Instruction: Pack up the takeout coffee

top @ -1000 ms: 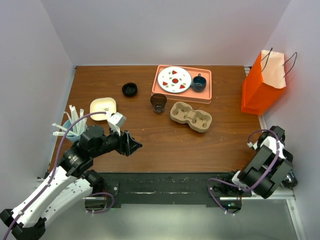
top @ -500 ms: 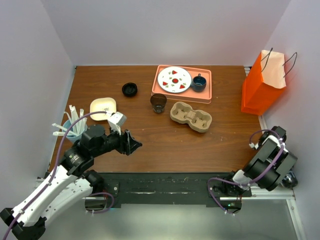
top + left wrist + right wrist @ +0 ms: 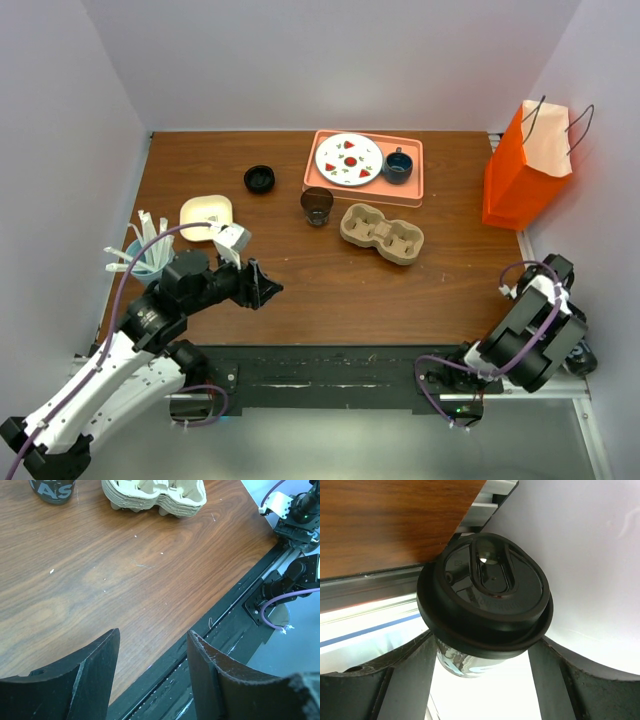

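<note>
The takeout coffee point(image 3: 485, 595), a dark cup with a round black lid, sits between the fingers of my right gripper point(image 3: 482, 680), which is shut on its body below the lid. It hangs off the table's near right corner, beside the wall. In the top view the right arm point(image 3: 535, 325) is folded at that corner and hides part of the cup. My left gripper point(image 3: 265, 287) is open and empty above the near left part of the table; its jaws point(image 3: 152, 645) stand wide apart over the table's front edge.
An open dark cup point(image 3: 317, 205) without a lid stands mid-table beside a cardboard cup carrier point(image 3: 382, 233). A black disc point(image 3: 259, 179) lies further left. A pink tray point(image 3: 412, 190) holds a plate and a blue mug point(image 3: 397, 166). An orange paper bag point(image 3: 525, 165) stands at the right.
The right arm has shifted slightly right and toward the near edge at the table's corner. The left arm has hardly moved.
</note>
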Robot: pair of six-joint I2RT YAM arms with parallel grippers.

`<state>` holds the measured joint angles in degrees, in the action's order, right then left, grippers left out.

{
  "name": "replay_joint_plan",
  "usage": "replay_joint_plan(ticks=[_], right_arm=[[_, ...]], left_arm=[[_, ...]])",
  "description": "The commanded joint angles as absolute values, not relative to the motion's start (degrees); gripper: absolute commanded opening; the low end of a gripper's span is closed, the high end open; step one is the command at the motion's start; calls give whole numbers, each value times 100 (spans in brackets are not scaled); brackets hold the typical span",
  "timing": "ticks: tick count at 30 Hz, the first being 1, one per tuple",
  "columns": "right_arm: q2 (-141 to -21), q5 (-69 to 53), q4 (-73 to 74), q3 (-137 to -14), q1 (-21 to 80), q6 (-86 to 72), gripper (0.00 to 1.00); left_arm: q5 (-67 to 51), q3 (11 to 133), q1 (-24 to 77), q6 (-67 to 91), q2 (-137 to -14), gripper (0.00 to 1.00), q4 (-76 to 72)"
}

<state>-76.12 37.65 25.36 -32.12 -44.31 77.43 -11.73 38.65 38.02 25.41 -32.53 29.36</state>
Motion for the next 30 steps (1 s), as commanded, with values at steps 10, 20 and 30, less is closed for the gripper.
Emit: replay_joint_plan(ticks=[10, 20, 30], right_arm=[[-6583, 3033, 3655, -3401, -4412, 6944, 60], [-6311, 2058, 4666, -4174, -4289, 6364, 57], [-6205, 537, 5132, -4912, -3789, 5390, 57]], left_arm=[[-1099, 3902, 3823, 2461, -3103, 60, 2690], [-826, 3955, 3823, 2531, -3270, 60, 2742], [-632, 4139, 3823, 2619, -3348, 61, 2839]])
